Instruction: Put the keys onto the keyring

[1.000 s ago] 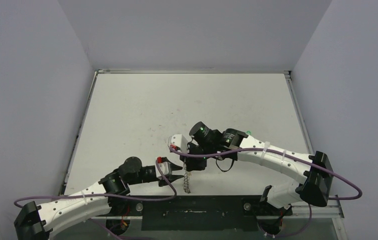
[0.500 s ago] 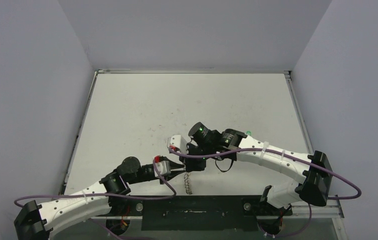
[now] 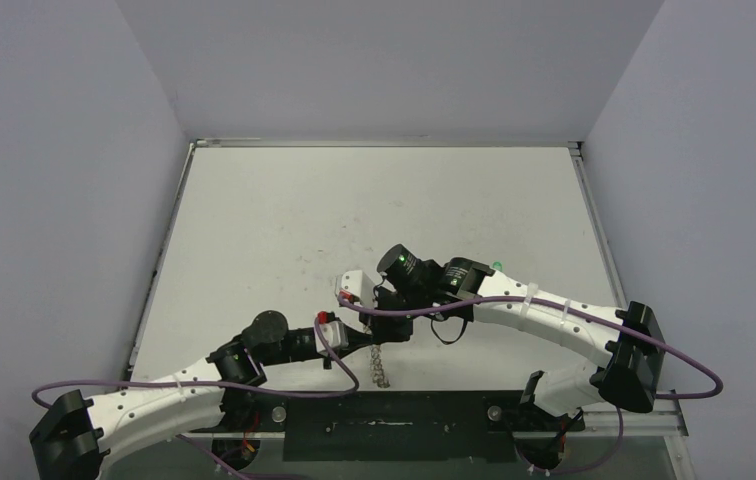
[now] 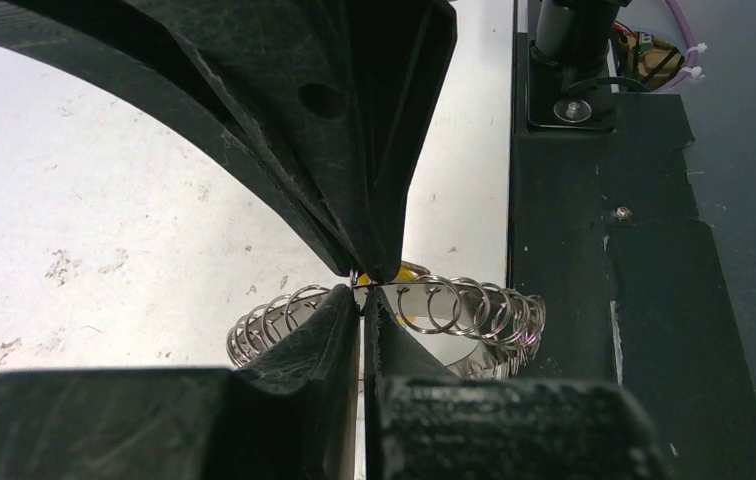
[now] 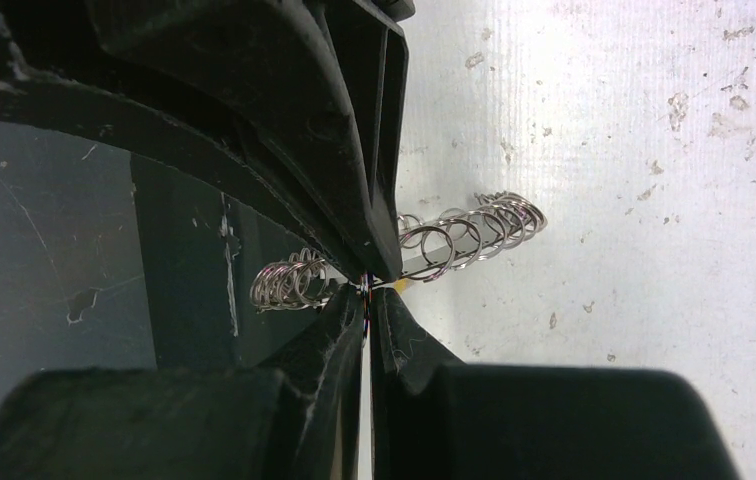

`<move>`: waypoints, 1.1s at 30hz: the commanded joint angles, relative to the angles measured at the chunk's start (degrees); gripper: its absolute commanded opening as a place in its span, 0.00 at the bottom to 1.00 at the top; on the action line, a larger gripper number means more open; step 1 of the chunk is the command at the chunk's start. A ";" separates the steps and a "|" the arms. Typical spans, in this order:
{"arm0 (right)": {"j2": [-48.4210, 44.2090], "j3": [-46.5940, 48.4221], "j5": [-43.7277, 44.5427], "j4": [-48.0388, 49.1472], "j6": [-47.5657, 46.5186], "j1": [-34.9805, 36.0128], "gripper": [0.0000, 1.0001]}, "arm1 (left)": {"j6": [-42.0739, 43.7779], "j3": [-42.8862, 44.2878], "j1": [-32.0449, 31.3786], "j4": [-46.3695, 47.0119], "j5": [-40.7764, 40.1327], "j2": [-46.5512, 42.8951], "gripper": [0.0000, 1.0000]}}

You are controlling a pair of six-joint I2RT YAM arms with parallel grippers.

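Overhead view: both arms reach inward and meet in the lower centre of the frame, just above the black base plate [image 3: 384,412] at the near edge of the white table [image 3: 354,200].

Right gripper [image 5: 367,297]: jaws pressed together, fingertips clamped on the rim of the keyring [image 5: 464,232]. In the right wrist view the ring runs across mid-frame behind the fingertips, tilted up to the right. One bunch of wire loops sits left of the tips and a longer bunch to the right.

Left gripper [image 4: 363,300]: jaws likewise closed tight, no gap showing. Its tips sit at the lower centre of the left wrist view. They meet the right gripper's tips point to point at the upper edge of the ring. A sliver of metal lies at that junction. It appears to be the ring's edge or one wire loop, but the part is too small to say which, or whether the left tips truly hold it.

Keyring position: in the overhead view it hangs below the two fingertips, lower centre, over the table's near edge.

Keys: a scrap of yellow key head [image 4: 410,271] shows just right of the meeting fingertips, against the ring's upper edge. Its blade is hidden.

A purple cable [image 3: 339,352] loops beside the left wrist.
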 commanded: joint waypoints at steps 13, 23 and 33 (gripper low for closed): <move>-6.91 -3.75 -0.89 10.48 0.59 -2.04 0.35 | -4.74 -3.52 -0.36 10.55 -0.70 -3.81 0.00; -15.53 -15.47 -12.86 23.34 2.23 -6.95 0.38 | -6.65 -7.02 -0.38 15.68 -1.98 -7.14 0.00; -15.05 -22.24 -16.97 35.13 6.48 -7.07 0.34 | -7.31 -7.22 -0.30 16.39 -1.64 -7.27 0.00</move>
